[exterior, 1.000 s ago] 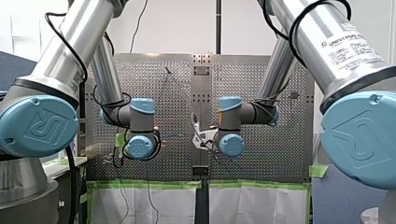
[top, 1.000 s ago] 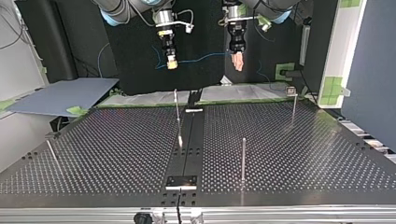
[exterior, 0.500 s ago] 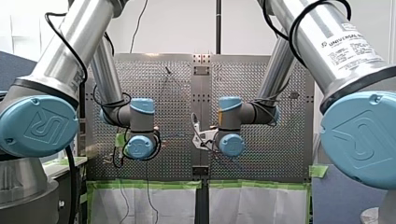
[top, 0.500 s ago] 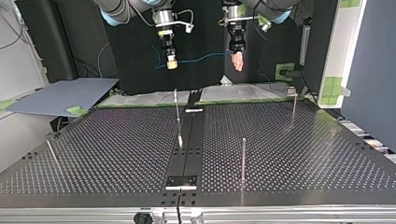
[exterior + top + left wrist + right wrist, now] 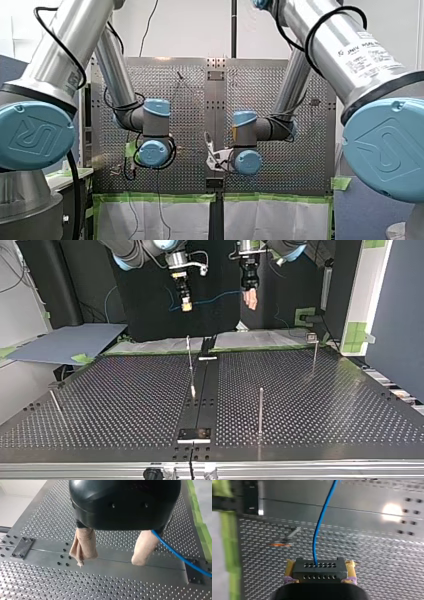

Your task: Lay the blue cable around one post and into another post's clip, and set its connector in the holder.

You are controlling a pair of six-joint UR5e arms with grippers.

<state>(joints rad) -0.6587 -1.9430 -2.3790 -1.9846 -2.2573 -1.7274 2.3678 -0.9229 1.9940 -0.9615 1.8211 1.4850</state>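
Observation:
In the right wrist view my right gripper [image 5: 319, 565] is shut on a black connector block [image 5: 319, 573], clamped between its yellow pads [image 5: 351, 566]. The blue cable [image 5: 320, 527] leaves the block and runs ahead over the perforated table. In the top view that gripper [image 5: 186, 303] hangs high behind the table's far edge. The cable [image 5: 215, 298] spans from it to my left gripper [image 5: 249, 298]. In the left wrist view my left gripper [image 5: 110, 562] is open, beige pads [image 5: 83, 545] wide apart. The cable [image 5: 180, 558] passes along the outside of one finger, not between them.
Thin metal posts stand on the table in the top view: one near the middle [image 5: 189, 357], one nearer the front [image 5: 260, 410], one with a small head at the right rear [image 5: 314, 350], one leaning at the left [image 5: 55, 401]. A small plate [image 5: 195, 434] sits on the centre rail.
In the top view both grippers have risen a little and drawn slightly closer together, the cable still strung between them. In the front view only the wrist on the image's left has shifted toward the middle.

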